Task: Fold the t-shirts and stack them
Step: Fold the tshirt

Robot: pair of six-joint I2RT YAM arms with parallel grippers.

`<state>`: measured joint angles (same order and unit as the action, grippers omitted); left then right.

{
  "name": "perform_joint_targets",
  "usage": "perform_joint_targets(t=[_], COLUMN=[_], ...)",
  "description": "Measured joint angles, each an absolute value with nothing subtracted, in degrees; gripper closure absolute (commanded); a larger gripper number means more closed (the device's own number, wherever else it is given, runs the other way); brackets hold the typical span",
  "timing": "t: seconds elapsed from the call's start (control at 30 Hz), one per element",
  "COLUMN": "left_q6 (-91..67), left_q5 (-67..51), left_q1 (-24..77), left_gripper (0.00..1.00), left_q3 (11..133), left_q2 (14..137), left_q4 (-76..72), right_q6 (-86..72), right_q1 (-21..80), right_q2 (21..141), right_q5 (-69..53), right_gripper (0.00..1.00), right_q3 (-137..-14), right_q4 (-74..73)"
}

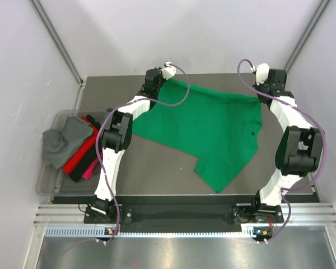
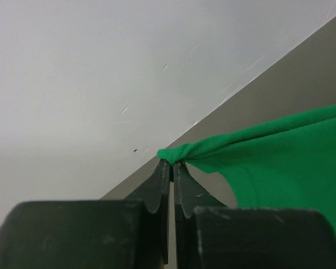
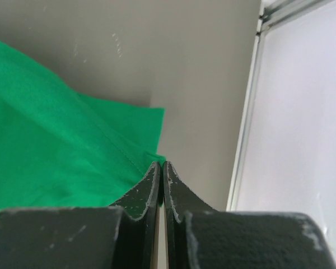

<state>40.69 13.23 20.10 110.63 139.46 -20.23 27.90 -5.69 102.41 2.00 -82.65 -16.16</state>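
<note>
Pinching the far edge of the green t-shirt (image 1: pixel 207 126) at both ends, one gripper on each corner.

The left gripper (image 1: pixel 169 77) is squeezing a bunched corner of the cloth; in its wrist view the jaws of the left gripper (image 2: pixel 172 166) are pressed together with green t-shirt (image 2: pixel 280 148) fabric gathered right at their tips. The right gripper (image 1: pixel 261 94) is gripping the opposite far corner, and its wrist view shows the right gripper (image 3: pixel 162 167) with jaws closed on the hem of the green t-shirt (image 3: pixel 45 140). The shirt is lying spread across the grey table (image 1: pixel 157 168), its far edge lifting slightly toward the grippers and one sleeve reaching toward the near edge. A grey t-shirt (image 1: pixel 63 141), a red t-shirt (image 1: pixel 81 154) and a pink t-shirt (image 1: pixel 91 168) are sitting heaped in the clear bin (image 1: pixel 46 180) at the left.
</note>
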Motion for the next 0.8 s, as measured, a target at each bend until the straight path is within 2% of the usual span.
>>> perform_joint_targets(t=[0.47,0.8], left_q6=[40.5,40.3], left_q5=[12.9,12.9], left_q1=[19.0,19.0], left_gripper=[1.00,1.00], left_q3=[93.3,86.1], left_q2=[129.6,127.3], left_q4=[-22.8,-22.8], right_q6=[26.7,26.2], right_q1=[-3.0,-1.7], right_q2=[87.9,84.2], right_q5=[0.6,0.3], right_gripper=[1.00,1.00], right_q3=[-66.5,-59.7], right_q4=[-17.8,-18.5])
